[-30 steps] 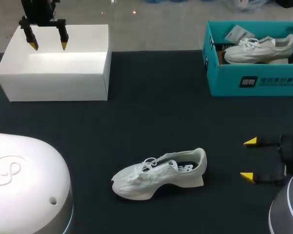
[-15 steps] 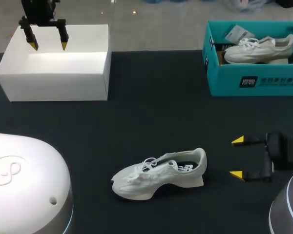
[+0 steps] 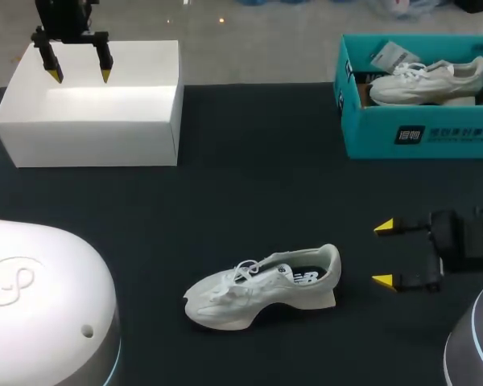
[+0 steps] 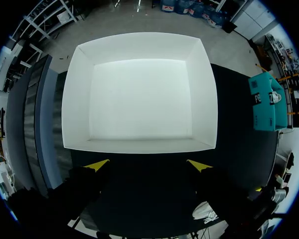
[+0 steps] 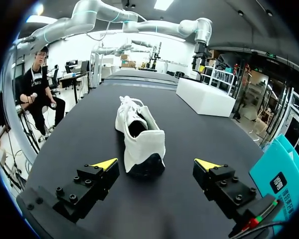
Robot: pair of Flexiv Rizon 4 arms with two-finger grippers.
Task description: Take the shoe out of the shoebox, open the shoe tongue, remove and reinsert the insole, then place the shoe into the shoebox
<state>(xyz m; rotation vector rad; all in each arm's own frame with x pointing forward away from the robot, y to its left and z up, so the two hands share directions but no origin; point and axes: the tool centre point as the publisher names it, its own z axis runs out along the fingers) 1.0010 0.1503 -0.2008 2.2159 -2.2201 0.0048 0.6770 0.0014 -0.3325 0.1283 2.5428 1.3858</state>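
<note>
Near shoe (image 3: 262,288) heel: right gripper (image 3: 383,254) spread | left gripper (image 3: 80,76) over white box (image 3: 88,133)

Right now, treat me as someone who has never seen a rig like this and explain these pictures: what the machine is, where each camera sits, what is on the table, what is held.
This is a two-armed robot at a dark table. The head view looks down from above and behind it; each round picture comes from a camera on one wrist, looking out along that arm's two yellow-tipped fingers. The left gripper hangs open over an empty white box at the table's far left. The right gripper is open at the near right, pointing at the heel of a white shoe lying on the table, apart from it. A teal shoebox at the far right holds a second white shoe. Neither gripper holds anything.
</note>
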